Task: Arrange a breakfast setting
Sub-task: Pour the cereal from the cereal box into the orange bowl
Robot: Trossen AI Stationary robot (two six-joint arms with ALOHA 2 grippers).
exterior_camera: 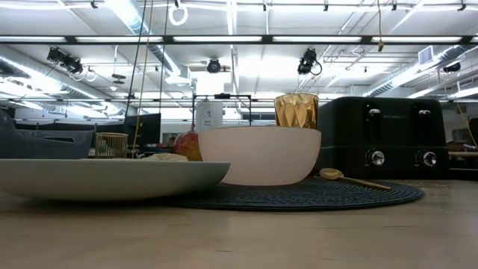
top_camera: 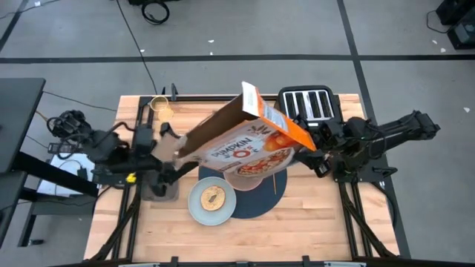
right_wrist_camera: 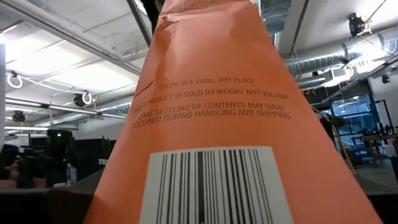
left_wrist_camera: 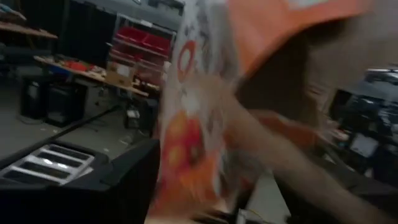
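The orange-and-white cereal box [top_camera: 245, 144] hangs tilted in the air above the pinkish bowl [exterior_camera: 258, 153]. My left gripper [top_camera: 177, 154] is at its brown left end and my right gripper [top_camera: 313, 145] at its orange right end. The bowl stands on the round dark-blue placemat [exterior_camera: 314, 196]. The gold spoon [exterior_camera: 351, 179] lies on the mat beside the bowl. The pale-blue plate [top_camera: 194, 208] with the bagel-like bread [top_camera: 214, 197] overlaps the mat's near left edge. The red apple [exterior_camera: 188, 146] and the amber glass [exterior_camera: 296, 110] stand behind the bowl, hidden under the box in the high view. My left gripper is opening at the box's brown left end [top_camera: 182, 148], coming level from the table's left. The fingers are spread apart and do not grip the box. My right gripper is at the box's orange end panel [right_wrist_camera: 211, 124] with the barcode, coming from the table's right. Its fingers are hidden. The box is lifted clear and slants across the table.
The black toaster [top_camera: 308, 102] stands at the table's far right, close behind the box and my right gripper. A small yellowish cup [top_camera: 161, 106] stands at the far left. Bare wood lies at the near edge and the near right.
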